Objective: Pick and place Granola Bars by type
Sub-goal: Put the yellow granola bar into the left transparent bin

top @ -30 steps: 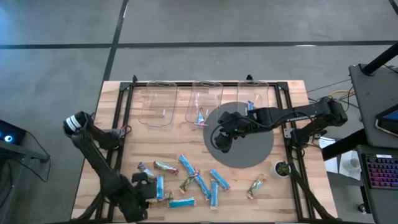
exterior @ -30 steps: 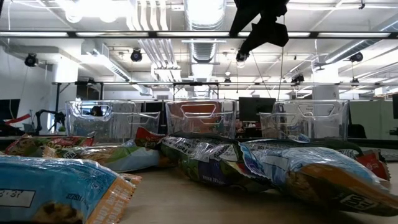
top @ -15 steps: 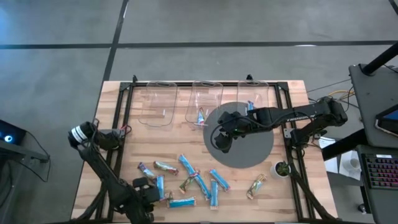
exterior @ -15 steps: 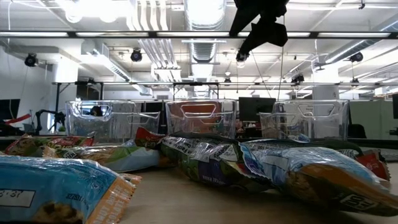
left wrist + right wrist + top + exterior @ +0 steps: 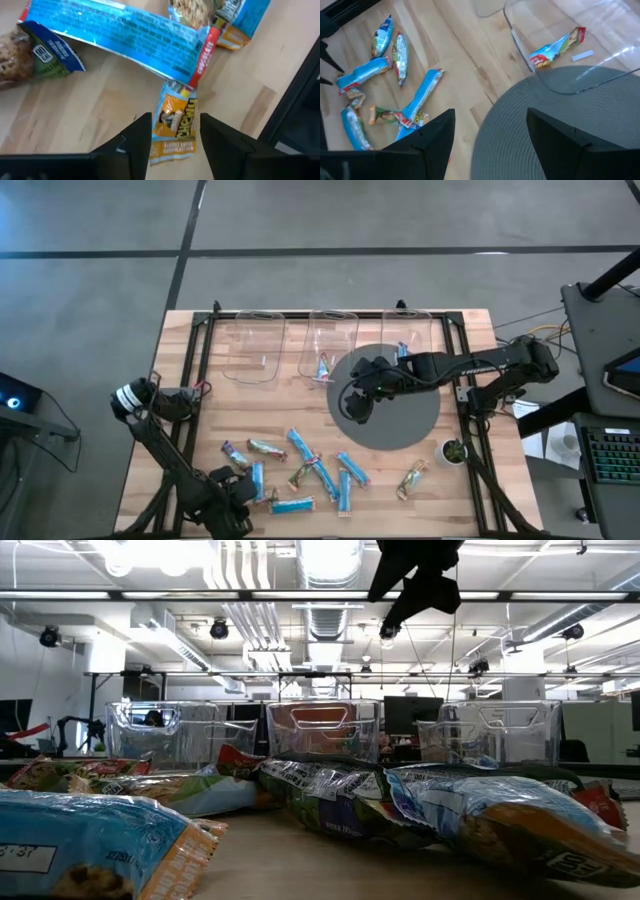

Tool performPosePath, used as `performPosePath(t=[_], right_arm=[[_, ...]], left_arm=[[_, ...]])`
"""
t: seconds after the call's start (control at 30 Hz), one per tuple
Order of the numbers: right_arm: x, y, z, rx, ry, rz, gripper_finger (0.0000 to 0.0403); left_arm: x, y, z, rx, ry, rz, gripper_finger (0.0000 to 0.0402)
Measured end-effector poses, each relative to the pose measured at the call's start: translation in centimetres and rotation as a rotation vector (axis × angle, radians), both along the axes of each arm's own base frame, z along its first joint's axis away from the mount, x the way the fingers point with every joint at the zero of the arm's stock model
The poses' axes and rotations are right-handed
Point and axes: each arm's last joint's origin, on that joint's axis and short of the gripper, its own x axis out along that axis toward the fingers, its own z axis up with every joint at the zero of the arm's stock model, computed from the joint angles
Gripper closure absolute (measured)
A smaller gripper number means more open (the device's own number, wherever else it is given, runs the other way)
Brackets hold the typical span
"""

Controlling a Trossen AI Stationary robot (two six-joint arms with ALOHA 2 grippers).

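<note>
Granola Bars lie scattered on the near half of the wooden table (image 5: 460, 380): blue ones (image 5: 300, 445), tan ones (image 5: 412, 478) and dark ones (image 5: 235, 452). My left gripper (image 5: 237, 492) is at the near left, pointing steeply down and open. Its fingers stand on either side of a small orange-gold bar (image 5: 176, 131) that lies flat on the wood beside a long blue bar (image 5: 125, 35). I cannot tell whether they touch it. My right gripper (image 5: 355, 408) hangs open above the grey round mat (image 5: 400, 425) with nothing between its fingers (image 5: 432, 132).
Three clear bins stand along the far edge: left (image 5: 255, 345), middle (image 5: 332, 340) and right (image 5: 410, 335). A blue bar (image 5: 555, 47) lies in the middle bin. A small potted plant (image 5: 452, 450) stands near the right edge. Black frame rails (image 5: 195, 370) run along the table's sides.
My left arm has lowered, bringing its gripper down toward the bars at the near left, and its wrist has rolled. The bars have kept their places.
</note>
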Motion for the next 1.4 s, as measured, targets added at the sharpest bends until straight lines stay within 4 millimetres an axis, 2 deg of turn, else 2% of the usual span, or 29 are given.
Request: performPosePath(t=[0.27, 0.53, 0.77, 0.97, 1.13, 1.3, 1.4], right_arm=[[0.0, -0.1, 0.0, -0.032, -0.006, -0.025, 0.0168], [0.0, -0.1, 0.0, -0.033, -0.006, -0.025, 0.0168], [0.0, -0.1, 0.0, -0.037, -0.003, -0.02, 0.0168], [-0.2, -0.1, -0.1, -0.04, 0.022, -0.019, 0.0168], [-0.3, -0.2, -0.2, -0.044, 0.043, -0.018, 0.0168], [-0.3, -0.2, -0.2, -0.054, 0.044, -0.009, 0.0168], [-0.3, -0.2, -0.2, -0.057, 0.045, -0.006, 0.0168]], left_arm=[[0.0, -0.1, 0.1, 0.019, -0.019, -0.046, 0.02], [0.2, -0.1, -0.6, 0.073, -0.053, -0.043, 0.0197], [0.4, -0.4, -2.4, 0.116, -0.016, -0.057, 0.0197], [0.5, -0.6, -3.0, 0.131, -0.007, -0.057, 0.0198], [0.6, -0.4, -3.0, 0.126, 0.011, -0.056, 0.0223], [0.5, -0.3, -2.8, 0.116, 0.028, -0.058, 0.028], [0.4, -0.4, -1.9, 0.062, 0.017, -0.069, 0.0312]])
